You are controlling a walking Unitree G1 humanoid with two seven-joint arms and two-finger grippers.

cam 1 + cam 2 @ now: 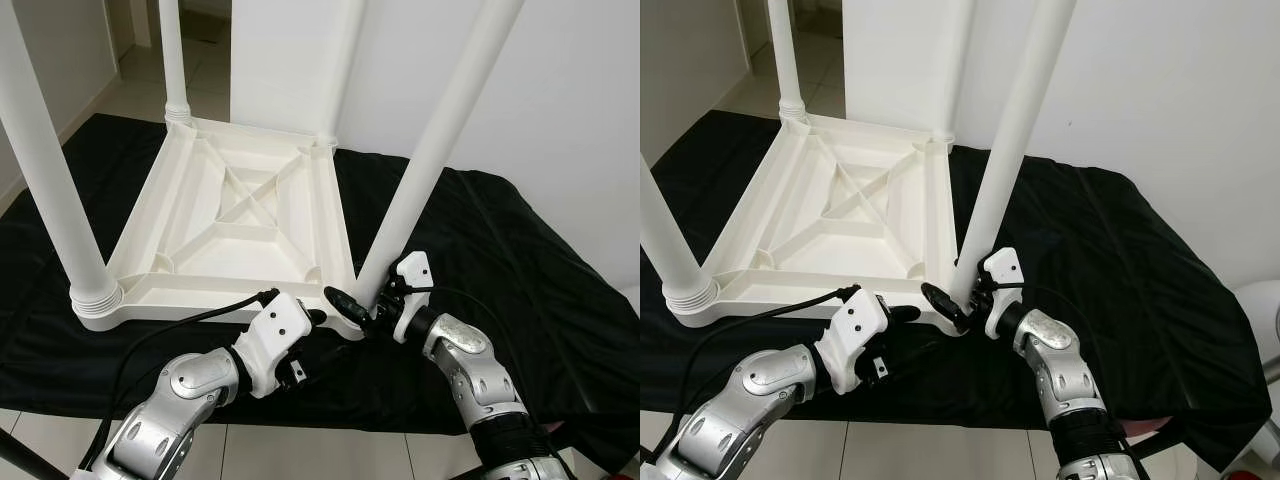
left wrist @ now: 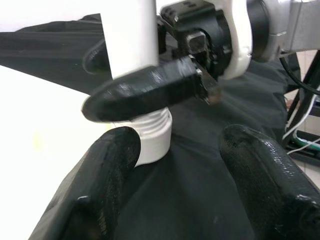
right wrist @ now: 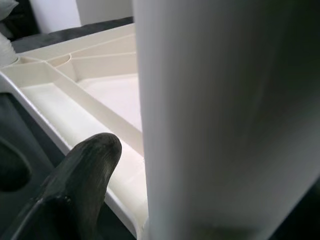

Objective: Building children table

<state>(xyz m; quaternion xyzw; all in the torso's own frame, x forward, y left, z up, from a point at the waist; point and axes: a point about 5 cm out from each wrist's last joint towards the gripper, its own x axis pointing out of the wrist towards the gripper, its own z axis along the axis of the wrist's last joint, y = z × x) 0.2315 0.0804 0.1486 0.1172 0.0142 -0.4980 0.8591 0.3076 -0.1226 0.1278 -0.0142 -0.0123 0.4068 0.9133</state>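
Note:
A white plastic children's table point(image 1: 240, 200) lies upside down on a black cloth point(image 1: 480, 250), its legs pointing up. My right gripper point(image 1: 362, 298) is open around the near-right leg point(image 1: 440, 150) just above its threaded collar point(image 2: 152, 135), with one black finger point(image 2: 145, 92) across the front and the other behind the leg. In the right wrist view the leg point(image 3: 225, 115) stands close beside one finger point(image 3: 80, 180). My left gripper point(image 1: 310, 345) hovers open over the cloth beside the same corner, with nothing between its fingers point(image 2: 100, 185).
The near-left leg point(image 1: 50, 180), far-left leg point(image 1: 172, 60) and far-right leg point(image 1: 345, 70) stand upright at the other corners. A white wall rises behind on the right. Tiled floor shows past the cloth's front edge point(image 1: 330, 450).

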